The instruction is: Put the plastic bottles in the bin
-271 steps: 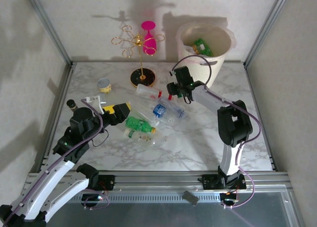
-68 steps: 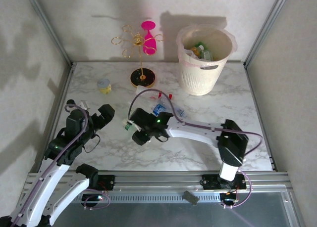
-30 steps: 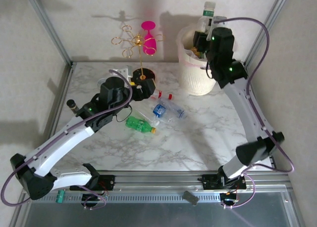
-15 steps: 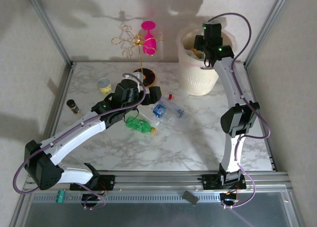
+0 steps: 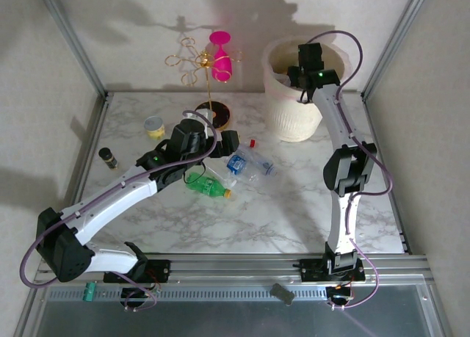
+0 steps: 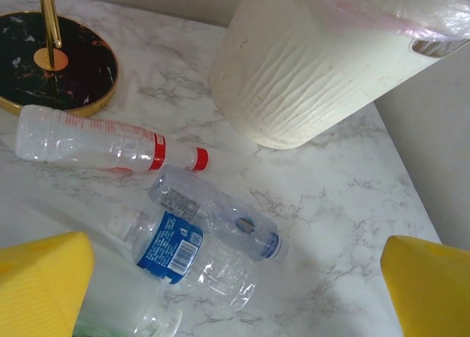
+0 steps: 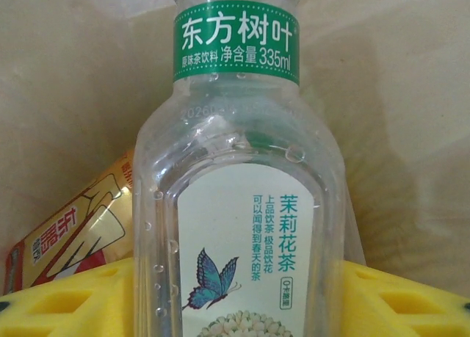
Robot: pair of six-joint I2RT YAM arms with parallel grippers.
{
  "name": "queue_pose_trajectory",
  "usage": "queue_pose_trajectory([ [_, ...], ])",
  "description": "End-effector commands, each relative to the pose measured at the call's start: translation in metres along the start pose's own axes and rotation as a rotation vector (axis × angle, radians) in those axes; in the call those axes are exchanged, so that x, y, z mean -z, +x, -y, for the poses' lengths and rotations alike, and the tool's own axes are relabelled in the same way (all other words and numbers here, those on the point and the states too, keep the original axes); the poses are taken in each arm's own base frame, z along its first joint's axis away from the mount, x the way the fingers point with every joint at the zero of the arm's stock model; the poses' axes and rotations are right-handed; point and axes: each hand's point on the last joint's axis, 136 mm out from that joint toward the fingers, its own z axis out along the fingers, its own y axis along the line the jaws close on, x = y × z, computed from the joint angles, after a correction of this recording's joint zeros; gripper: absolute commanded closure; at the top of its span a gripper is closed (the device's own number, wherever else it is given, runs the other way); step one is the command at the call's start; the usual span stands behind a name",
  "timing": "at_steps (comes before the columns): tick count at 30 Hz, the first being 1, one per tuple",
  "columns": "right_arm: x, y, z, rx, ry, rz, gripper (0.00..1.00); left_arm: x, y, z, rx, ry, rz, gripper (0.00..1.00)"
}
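Observation:
Just inside the cream bin [image 5: 290, 120], my right gripper [image 5: 304, 71] [image 7: 239, 293] has its yellow pads [image 7: 81, 300] against both sides of a clear bottle [image 7: 239, 205] with a green neck band and a butterfly label. My left gripper [image 5: 226, 142] [image 6: 235, 293] hangs open above the loose bottles, nothing between its pads [image 6: 37, 285]. Below it lie a red-capped bottle [image 6: 110, 142] [image 5: 250, 142], a blue-capped clear one [image 6: 220, 212] [image 5: 261, 165] and a blue-labelled one [image 6: 176, 252] [image 5: 236, 163]. A green bottle [image 5: 205, 184] lies nearer the front.
A gold wire stand [image 5: 211, 115] [image 6: 51, 62] with a pink glass [image 5: 220, 58] is at the back, left of the bin [image 6: 323, 65]. A yellow tub [image 5: 153, 125] and a dark vial [image 5: 108, 157] sit at the left. An orange-labelled item [image 7: 73, 234] lies in the bin.
My right gripper has dropped from above the bin's rim down into the bin with the clear bottle. My left arm has swung right and forward, over the loose bottles.

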Motion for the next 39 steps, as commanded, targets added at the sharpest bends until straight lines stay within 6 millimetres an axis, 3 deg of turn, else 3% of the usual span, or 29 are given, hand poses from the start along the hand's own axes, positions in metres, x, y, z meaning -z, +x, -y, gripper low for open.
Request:
queue_pose_trajectory([
  [1,-0.001,-0.003,0.0,-0.012,-0.007,0.002,0.3,-0.004,0.004,-0.005,-0.015,-0.018,-0.008,0.0],
  [4,0.002,-0.006,0.0,-0.01,-0.006,0.009,0.23,-0.003,0.004,-0.005,-0.016,-0.018,-0.009,0.0],
  [15,0.023,-0.018,0.004,-0.007,-0.005,0.044,0.16,0.006,-0.004,-0.002,-0.002,-0.012,0.014,0.0],
  [28,0.105,-0.065,0.002,-0.03,-0.071,0.197,0.13,0.048,-0.028,0.01,0.036,0.049,0.078,0.0],
  [33,0.141,-0.069,-0.017,0.037,-0.08,0.251,0.16,0.069,-0.036,0.01,0.075,0.065,0.114,0.0],
  [39,0.195,-0.045,-0.071,0.138,-0.213,0.316,0.24,0.092,-0.028,-0.011,0.194,0.019,0.137,0.0],
])
